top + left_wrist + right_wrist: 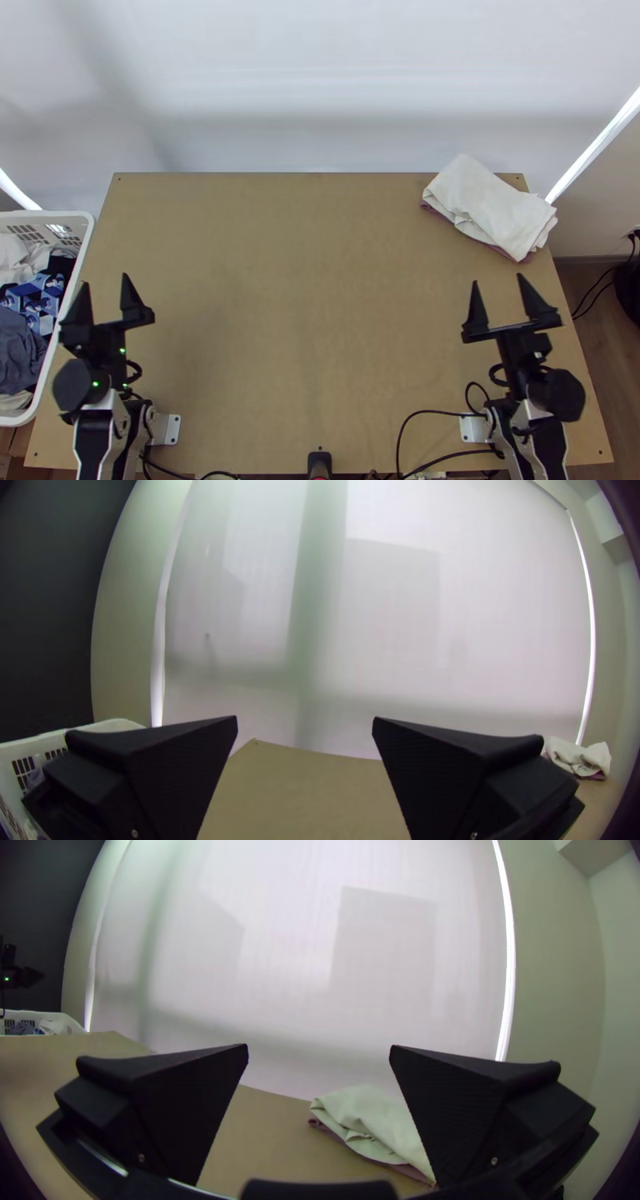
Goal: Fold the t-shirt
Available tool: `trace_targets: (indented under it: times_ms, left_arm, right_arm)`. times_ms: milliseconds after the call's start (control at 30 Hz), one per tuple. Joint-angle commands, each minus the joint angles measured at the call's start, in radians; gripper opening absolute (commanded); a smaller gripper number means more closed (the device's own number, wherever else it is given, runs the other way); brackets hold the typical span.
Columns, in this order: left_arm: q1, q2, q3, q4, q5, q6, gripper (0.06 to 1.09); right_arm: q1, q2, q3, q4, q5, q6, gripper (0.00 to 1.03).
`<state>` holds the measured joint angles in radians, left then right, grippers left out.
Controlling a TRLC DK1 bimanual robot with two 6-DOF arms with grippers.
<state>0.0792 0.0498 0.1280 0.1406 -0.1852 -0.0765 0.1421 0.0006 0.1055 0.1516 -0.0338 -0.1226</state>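
T-shirt (490, 202) is seen as an off-white cloth, folded and a bit rumpled, placed at the far right corner of the surface (304, 320); in the top view it is extended past the surface's far and right edges. A mauve layer (507, 254) is exposed along its lower side; whether that is part of the same garment cannot be told. Loose folds are shown at its ends. Left hand (104, 281) is held above the near left part of the surface, fingers spread wide, nothing gripped. Right hand (498, 279) is held above the near right part of the surface, also set wide, nothing gripped; the cloth is not touched by either. White basket (48, 214) is positioned beside the surface's left edge, filled with mixed clothes: white pieces (14, 254), a blue patterned item (34, 302) and a dark grey one (19, 346).
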Motion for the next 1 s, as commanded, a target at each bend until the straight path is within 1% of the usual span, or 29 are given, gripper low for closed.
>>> trace_targets:
  times_ms: [0, 33, 100, 133, 167, 200, 267, 333, 967]
  left_arm:
    - [-0.006, -0.051, -0.071, -0.012, -0.01, 0.021, 1.04]
    - [0.001, -0.051, -0.071, -0.035, -0.01, 0.02, 1.04]
    - [0.005, -0.051, -0.087, -0.035, -0.011, 0.021, 1.04]
    - [0.008, -0.051, -0.096, -0.039, -0.013, 0.023, 1.04]
    - [0.013, -0.051, -0.108, -0.038, -0.013, 0.03, 1.04]
    - [0.019, -0.051, -0.125, -0.039, -0.013, 0.043, 1.04]
    - [0.037, -0.051, -0.131, -0.095, -0.011, 0.064, 1.04]
    - [0.067, -0.05, -0.131, -0.099, -0.01, 0.072, 1.04]
    - [0.085, -0.05, -0.13, -0.101, 0.001, 0.072, 1.04]
  right_arm:
    - [0.005, -0.008, -0.055, -0.034, 0.012, -0.037, 0.99]
    - [0.001, -0.008, -0.066, -0.063, 0.012, -0.048, 0.99]
    - [-0.009, -0.008, -0.082, -0.158, 0.018, -0.069, 0.99]
    - [-0.015, -0.001, -0.081, -0.176, 0.048, -0.061, 0.99]
    - [-0.027, 0.002, -0.079, -0.181, 0.061, -0.043, 0.99]
    - [-0.045, 0.002, -0.079, -0.181, 0.061, -0.043, 0.99]
    - [-0.087, -0.002, -0.081, -0.176, 0.06, -0.04, 0.99]
    - [-0.107, -0.002, -0.081, -0.176, 0.06, -0.04, 0.99]
    - [-0.105, -0.002, -0.081, -0.175, 0.06, -0.04, 0.99]
